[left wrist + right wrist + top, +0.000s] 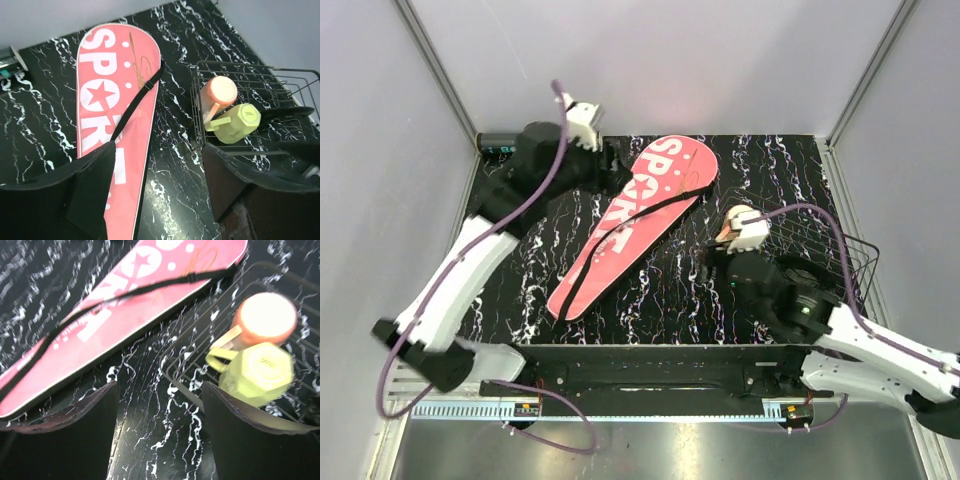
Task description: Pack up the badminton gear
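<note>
On the black white-veined counter (760, 160), the flat teardrop-shaped pink "SPORT" cover (665, 175) lay diagonally near a black wire basket (235, 65), black strap (135, 107) across it; left fingers (90, 190) and right fingers (85, 425) both spread, gripping nothing.

White arm links (460, 282), black joints (535, 152), purple cables (563, 125)

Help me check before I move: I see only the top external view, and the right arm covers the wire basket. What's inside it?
Observer: A yellow-green mug and a peach mug sit in the black wire basket.
Operator: Is the right claw holding anything?
Observer: No, the right claw is open and empty.
Operator: And the left?
Observer: The left claw is open and empty too, above the long pink fabric "SPORT" racquet cover.
</note>
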Robot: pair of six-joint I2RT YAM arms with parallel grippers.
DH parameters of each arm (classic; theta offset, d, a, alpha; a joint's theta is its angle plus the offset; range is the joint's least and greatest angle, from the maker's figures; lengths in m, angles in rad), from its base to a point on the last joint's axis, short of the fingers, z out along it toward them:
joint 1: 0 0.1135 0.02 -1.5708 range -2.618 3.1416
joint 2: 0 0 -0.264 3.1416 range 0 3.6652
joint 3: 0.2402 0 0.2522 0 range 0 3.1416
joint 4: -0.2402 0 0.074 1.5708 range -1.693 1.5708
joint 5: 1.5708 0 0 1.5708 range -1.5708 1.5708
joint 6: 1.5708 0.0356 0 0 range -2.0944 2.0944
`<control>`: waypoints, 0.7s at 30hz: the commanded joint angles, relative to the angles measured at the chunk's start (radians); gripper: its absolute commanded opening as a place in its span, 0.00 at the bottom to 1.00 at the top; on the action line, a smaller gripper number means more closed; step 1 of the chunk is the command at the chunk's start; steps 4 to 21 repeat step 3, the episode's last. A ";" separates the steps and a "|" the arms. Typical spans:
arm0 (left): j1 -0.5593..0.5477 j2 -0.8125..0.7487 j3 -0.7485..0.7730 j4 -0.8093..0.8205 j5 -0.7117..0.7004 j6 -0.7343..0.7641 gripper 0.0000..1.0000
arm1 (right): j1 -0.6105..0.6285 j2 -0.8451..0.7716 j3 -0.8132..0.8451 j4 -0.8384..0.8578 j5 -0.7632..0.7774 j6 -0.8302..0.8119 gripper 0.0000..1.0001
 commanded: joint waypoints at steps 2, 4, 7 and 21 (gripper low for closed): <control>0.000 -0.279 -0.208 0.211 -0.063 0.035 0.75 | -0.004 -0.233 0.066 0.082 0.130 -0.195 0.75; 0.000 -0.311 -0.218 0.215 -0.065 0.040 0.74 | -0.006 -0.289 0.077 0.085 0.141 -0.254 0.76; 0.000 -0.311 -0.218 0.215 -0.065 0.040 0.74 | -0.006 -0.289 0.077 0.085 0.141 -0.254 0.76; 0.000 -0.311 -0.218 0.215 -0.065 0.040 0.74 | -0.006 -0.289 0.077 0.085 0.141 -0.254 0.76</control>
